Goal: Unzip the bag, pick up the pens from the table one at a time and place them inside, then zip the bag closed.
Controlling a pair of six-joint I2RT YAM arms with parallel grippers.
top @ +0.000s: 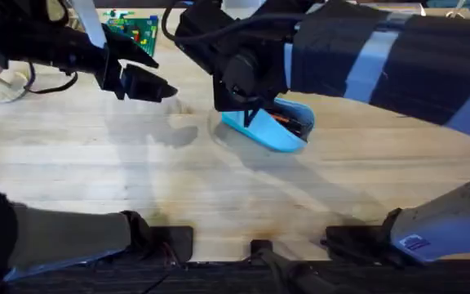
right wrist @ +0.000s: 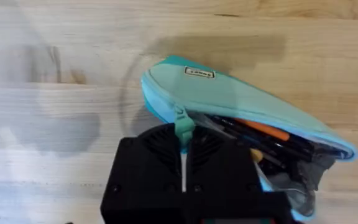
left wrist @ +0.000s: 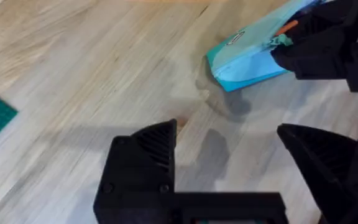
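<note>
Right pincer (right wrist: pixel 183 163) is pinched shut on the teal pull cord (right wrist: pixel 183 127) of the bag (right wrist: pixel 229 99), its black fingers pressed together around the cord at the pouch's rounded end. That light blue bag (top: pixel 269 131) lies on the counter (top: pixel 219 196) near the middle, under the right arm, which reaches in from the right side of the overhead view. Its zipper stands open along most of its length, and inside the gap lie the pens: an orange pen (right wrist: pixel 263 129) and a dark pen (right wrist: pixel 272 144) beside it. Left pincer (left wrist: pixel 229 155) hangs over bare counter with its jaws spread wide and nothing between them, a little apart from the bag's closed end (left wrist: pixel 241 56). Far back on the counter sits a green building-brick plate (top: pixel 133 28).
</note>
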